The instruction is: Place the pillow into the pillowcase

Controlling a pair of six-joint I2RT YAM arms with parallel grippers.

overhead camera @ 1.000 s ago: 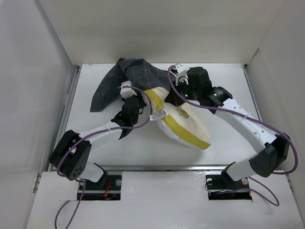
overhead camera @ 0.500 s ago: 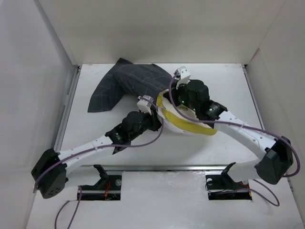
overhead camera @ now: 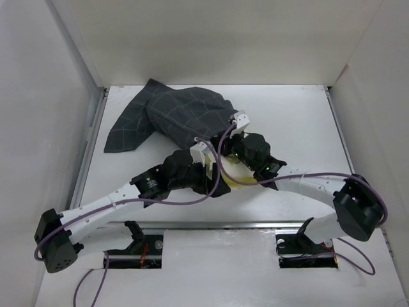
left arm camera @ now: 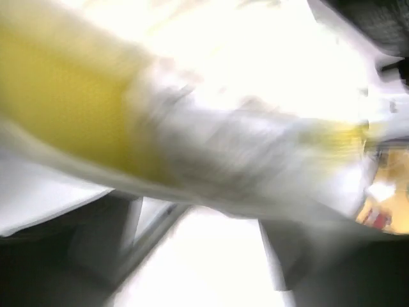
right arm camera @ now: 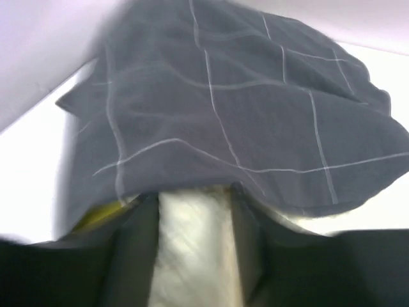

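**At mid-table, the pillow (overhead camera: pixel 236 183) sits mostly outside the pillowcase (overhead camera: pixel 182 115)**

Toward the far left of the white table (overhead camera: pixel 300 121), the pillowcase lies as a dark, grid-lined mound. One flat tail of it trails off toward the left wall. From above, only a sliver of the pillow shows. It is a cream and yellow edge outside the cover's near-right opening, between the two arms.

The left gripper (overhead camera: pixel 214 179) reaches in from the near left and sits at that exposed edge. Its wrist view is a heavy blur filled with pale fabric and the pillow's yellow band (left arm camera: pixel 70 96). This claw is open.

The right gripper (overhead camera: pixel 223 139) comes from the near right, its arm curled low across the table. It meets the same end of the pillow right at the cover's hem. In its wrist view, two dark fingers (right arm camera: pixel 134 256) flank a fold of cream quilted fabric, and this claw is half open. Just beyond the fingertips, the pillowcase hem drapes over the pillow, and the grey cloth bulges up behind it with its pale grid lines running across the swell.
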